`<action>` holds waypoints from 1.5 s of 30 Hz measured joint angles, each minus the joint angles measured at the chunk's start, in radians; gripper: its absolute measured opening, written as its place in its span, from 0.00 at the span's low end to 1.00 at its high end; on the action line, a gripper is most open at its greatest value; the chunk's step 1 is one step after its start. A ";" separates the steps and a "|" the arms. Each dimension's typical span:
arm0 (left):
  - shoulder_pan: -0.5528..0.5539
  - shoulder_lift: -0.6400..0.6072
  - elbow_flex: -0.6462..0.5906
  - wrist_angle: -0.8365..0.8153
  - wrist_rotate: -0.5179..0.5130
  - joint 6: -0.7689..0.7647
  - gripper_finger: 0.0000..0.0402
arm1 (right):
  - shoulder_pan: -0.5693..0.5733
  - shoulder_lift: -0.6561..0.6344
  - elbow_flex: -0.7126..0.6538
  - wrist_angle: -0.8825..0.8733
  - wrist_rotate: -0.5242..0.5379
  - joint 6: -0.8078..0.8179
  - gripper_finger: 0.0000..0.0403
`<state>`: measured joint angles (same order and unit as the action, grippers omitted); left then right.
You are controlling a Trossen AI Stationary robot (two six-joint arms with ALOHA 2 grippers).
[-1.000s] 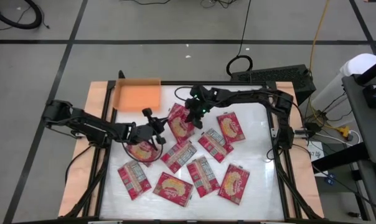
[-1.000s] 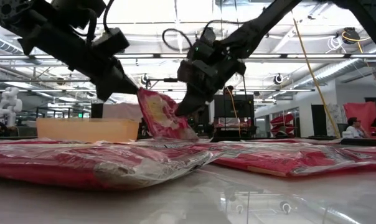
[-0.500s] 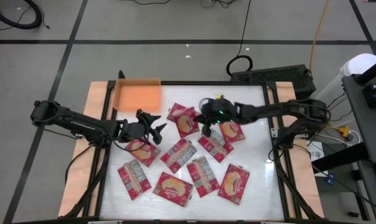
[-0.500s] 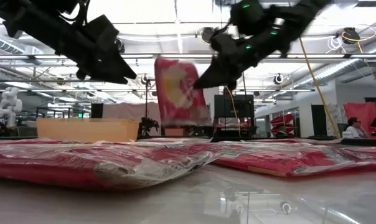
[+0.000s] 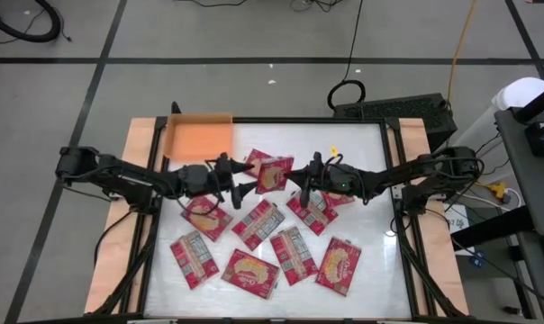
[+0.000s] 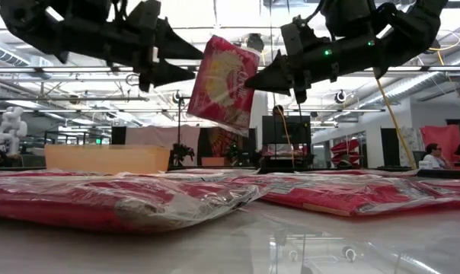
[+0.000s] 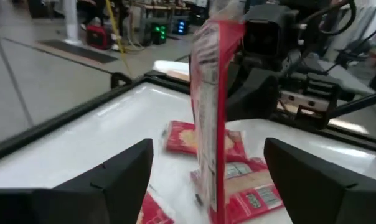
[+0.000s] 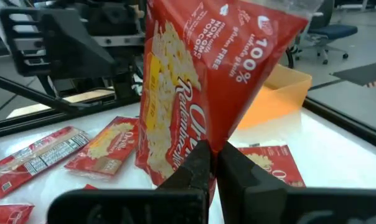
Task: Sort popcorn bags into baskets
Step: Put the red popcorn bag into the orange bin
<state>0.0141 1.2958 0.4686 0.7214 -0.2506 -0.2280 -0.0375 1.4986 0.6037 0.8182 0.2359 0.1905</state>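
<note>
Right claw (image 5: 301, 177), pinched on a lifted bag (image 5: 272, 171), presents it edge-on at 3 o'clock of the spread left claw (image 5: 240, 176), apparently for handover toward the basket (image 5: 198, 137).

A robotics lab on an open industrial floor: a white worktop (image 5: 362, 193) framed in dark rails stands on grey concrete marked with black tape lines (image 5: 92, 85), cables (image 5: 351, 54) trailing across it. Behind are ceiling strip lights (image 6: 215, 30), a white humanoid robot (image 6: 11, 125), equipment benches and a seated person (image 6: 434, 156).
</note>
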 joint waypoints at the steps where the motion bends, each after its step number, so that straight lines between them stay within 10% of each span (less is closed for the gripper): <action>1: 0.017 0.011 0.000 0.018 0.031 -0.019 0.73 | 0.000 0.000 0.000 0.001 0.000 -0.001 0.00; 16: 0.165 0.040 0.032 0.081 0.314 -0.088 0.12 | -0.002 0.000 0.000 0.087 0.033 -0.072 0.01; 31: 0.169 0.091 0.268 -0.301 0.321 -0.009 0.50 | 0.000 0.002 0.000 0.046 0.026 -0.067 0.01; 45: 0.175 0.051 0.262 -0.389 0.338 0.045 0.03 | 0.000 0.002 0.000 -0.027 0.020 -0.041 0.04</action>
<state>0.1887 1.3469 0.7302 0.3327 0.0874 -0.1833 -0.0372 1.5005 0.6040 0.7911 0.2558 0.1493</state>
